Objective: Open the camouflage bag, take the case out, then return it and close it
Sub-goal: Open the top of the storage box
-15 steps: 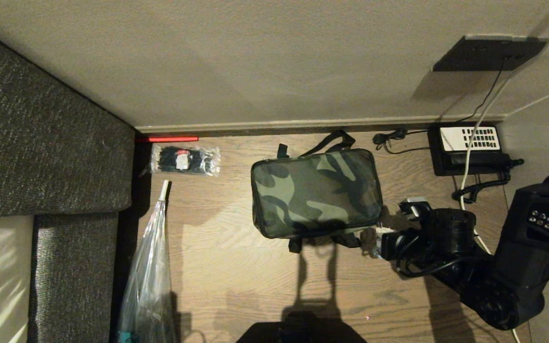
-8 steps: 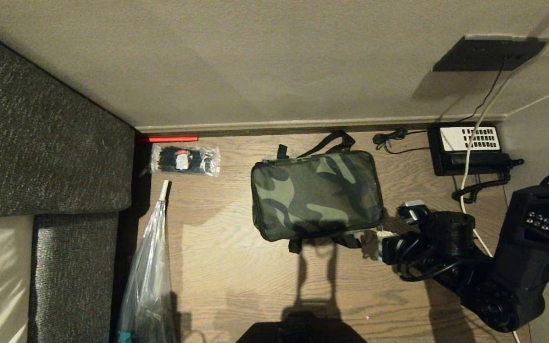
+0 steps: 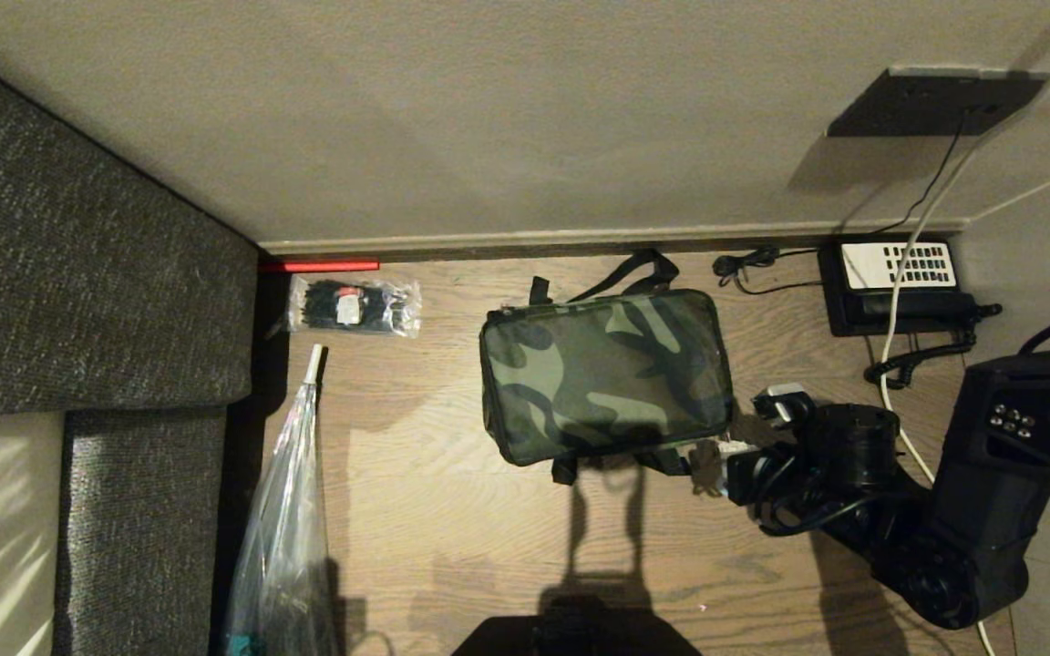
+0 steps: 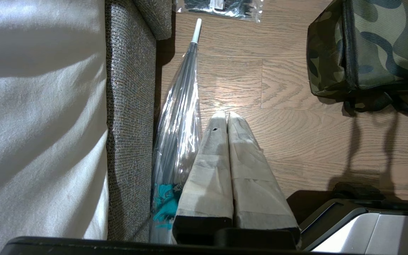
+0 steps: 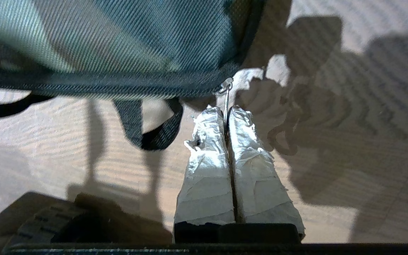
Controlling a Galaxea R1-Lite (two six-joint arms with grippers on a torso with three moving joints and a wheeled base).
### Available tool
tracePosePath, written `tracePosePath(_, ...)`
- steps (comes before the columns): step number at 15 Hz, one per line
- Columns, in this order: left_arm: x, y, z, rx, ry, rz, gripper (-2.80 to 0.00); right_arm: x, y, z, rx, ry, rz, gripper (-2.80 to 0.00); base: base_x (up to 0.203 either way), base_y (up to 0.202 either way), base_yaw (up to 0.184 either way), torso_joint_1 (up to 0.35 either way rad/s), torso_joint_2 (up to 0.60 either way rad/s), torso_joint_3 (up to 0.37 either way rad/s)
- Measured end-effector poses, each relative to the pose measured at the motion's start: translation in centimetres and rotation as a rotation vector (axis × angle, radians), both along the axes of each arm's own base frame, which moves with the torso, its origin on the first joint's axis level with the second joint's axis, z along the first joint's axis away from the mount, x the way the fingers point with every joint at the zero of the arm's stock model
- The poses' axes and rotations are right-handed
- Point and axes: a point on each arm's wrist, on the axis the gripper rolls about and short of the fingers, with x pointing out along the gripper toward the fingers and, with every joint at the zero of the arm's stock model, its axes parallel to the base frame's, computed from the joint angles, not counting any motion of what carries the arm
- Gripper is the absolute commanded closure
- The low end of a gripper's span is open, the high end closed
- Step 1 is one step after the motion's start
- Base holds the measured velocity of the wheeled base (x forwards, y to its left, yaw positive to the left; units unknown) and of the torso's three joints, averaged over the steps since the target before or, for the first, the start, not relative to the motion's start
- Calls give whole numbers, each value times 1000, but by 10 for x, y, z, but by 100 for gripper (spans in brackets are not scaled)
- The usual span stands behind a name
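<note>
Zipper pull (image 5: 226,92) pinched between taped fingers of right gripper (image 5: 226,112), at near right corner of camouflage bag (image 3: 605,372), shut on wood floor (image 3: 452,510). Advice: drag pull along seam, keep tension low, avoid lifting bag. Left gripper (image 4: 227,117) pressed together, idle beside clear umbrella (image 4: 179,117).

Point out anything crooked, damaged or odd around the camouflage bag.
The camouflage bag lies zipped shut but skewed to the floorboards, one strap trailing toward the wall. The right gripper is pinching its zipper pull at the near right corner. The tape on that gripper's fingertips is torn and frayed. Nothing spilled.
</note>
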Motion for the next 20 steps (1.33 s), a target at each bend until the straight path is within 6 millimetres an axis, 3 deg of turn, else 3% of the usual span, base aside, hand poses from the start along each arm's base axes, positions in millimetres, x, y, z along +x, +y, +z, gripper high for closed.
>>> tracePosePath(3,0,0,0,0,0,0,0,2,1,2,-3,-11,4,0,0,0,0,0,0,0)
tracePosePath(4,0,0,0,0,0,0,0,2,1,2,-6,-13,6,-199,0,0,0,0,0,0)
tracePosePath(5,0,0,0,0,0,0,0,3,1,2,-5,-15,8,-280,0,0,0,0,0,0)
tracePosePath(15,0,0,0,0,0,1,0,2,-5,9,-19,-20,8,-280,0,0,0,0,0,0)
tracePosePath(20,0,0,0,0,0,0,0,11,-36,43,32,-64,-14,-280,0,0,0,0,0,0)
